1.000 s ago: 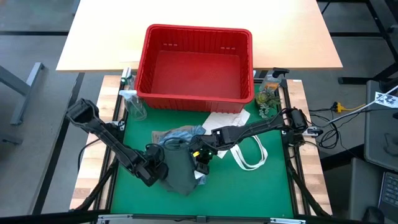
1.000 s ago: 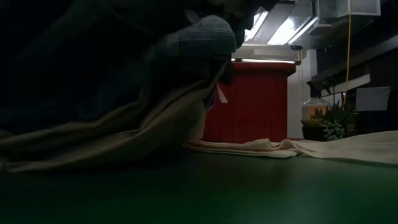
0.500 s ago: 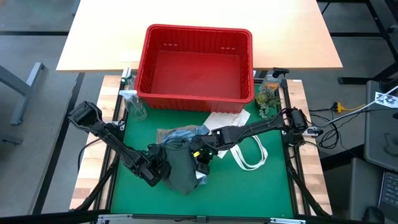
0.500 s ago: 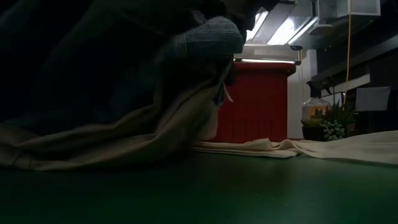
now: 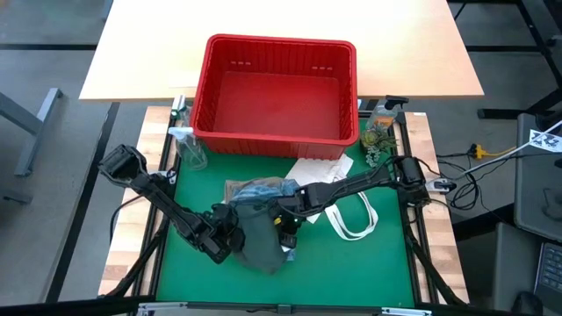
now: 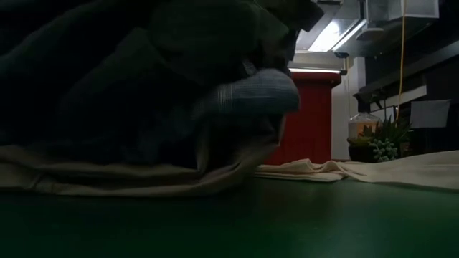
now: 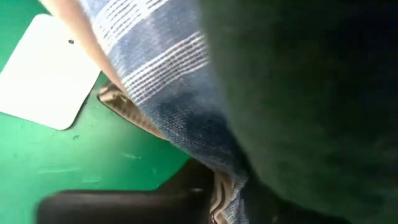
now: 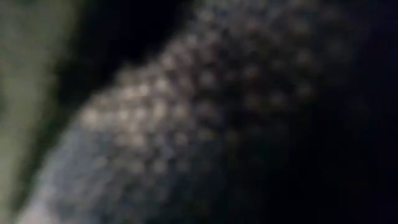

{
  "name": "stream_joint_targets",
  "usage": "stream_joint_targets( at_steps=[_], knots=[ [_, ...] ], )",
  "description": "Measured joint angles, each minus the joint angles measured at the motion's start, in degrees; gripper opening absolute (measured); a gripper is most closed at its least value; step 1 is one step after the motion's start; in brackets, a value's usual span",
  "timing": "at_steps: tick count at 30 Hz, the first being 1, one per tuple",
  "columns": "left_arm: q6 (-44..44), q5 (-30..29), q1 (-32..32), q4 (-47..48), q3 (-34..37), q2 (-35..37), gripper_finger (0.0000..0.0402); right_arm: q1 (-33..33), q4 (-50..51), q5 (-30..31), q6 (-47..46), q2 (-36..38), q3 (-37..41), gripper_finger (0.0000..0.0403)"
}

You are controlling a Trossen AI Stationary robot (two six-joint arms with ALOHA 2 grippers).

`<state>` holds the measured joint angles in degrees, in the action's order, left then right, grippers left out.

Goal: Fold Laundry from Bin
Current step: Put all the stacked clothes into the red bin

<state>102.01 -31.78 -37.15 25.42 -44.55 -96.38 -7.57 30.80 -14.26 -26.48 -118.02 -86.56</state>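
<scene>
Overhead and table-level views of a fold in progress. The red bin (image 5: 277, 88) stands empty at the far edge of the green mat (image 5: 369, 263); the laundry lies in one heap at mid-mat. A dark green garment (image 5: 259, 239) is uppermost, over a blue-white striped shirt (image 5: 263, 189) and a tan garment (image 6: 129, 179) whose edge shows beneath.

The left gripper (image 5: 230, 239) sits against the green garment's left side; whether its fingers have pinched cloth cannot be told, as cloth covers much of the left wrist view. The right gripper (image 5: 285, 217) is buried in the same garment's right side, fingers pressed together, apparently on a fold of it.

The step in hand is judged to be handling the green garment at two points. The next move calls for a firm hold on both sides and a lift that leaves the shirt below behind.

A white tote bag (image 5: 351, 215) lies just right of the heap. A spray bottle (image 5: 189, 145) and a small plant (image 5: 378, 136) flank the bin; ceiling lights (image 6: 337, 32) show beyond the table.
</scene>
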Motion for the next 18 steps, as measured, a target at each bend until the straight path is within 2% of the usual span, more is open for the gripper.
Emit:
stream_joint_targets(
  at_steps=[2,8,18],
  knots=[
    [-2.1,-0.3,-0.3,0.6,-0.6,0.8,0.0030,0.0,-0.9,-0.3,0.0,0.1,0.0,0.0005],
    [-6.7,1.7,-0.4,2.7,-2.6,6.7,0.0028,0.0,-4.2,-3.5,0.0,1.8,0.1,0.0005],
    [-6.8,2.5,-0.3,3.6,-3.0,17.8,0.0028,0.1,-6.0,-3.4,0.8,7.3,0.1,0.0005]
  ],
)
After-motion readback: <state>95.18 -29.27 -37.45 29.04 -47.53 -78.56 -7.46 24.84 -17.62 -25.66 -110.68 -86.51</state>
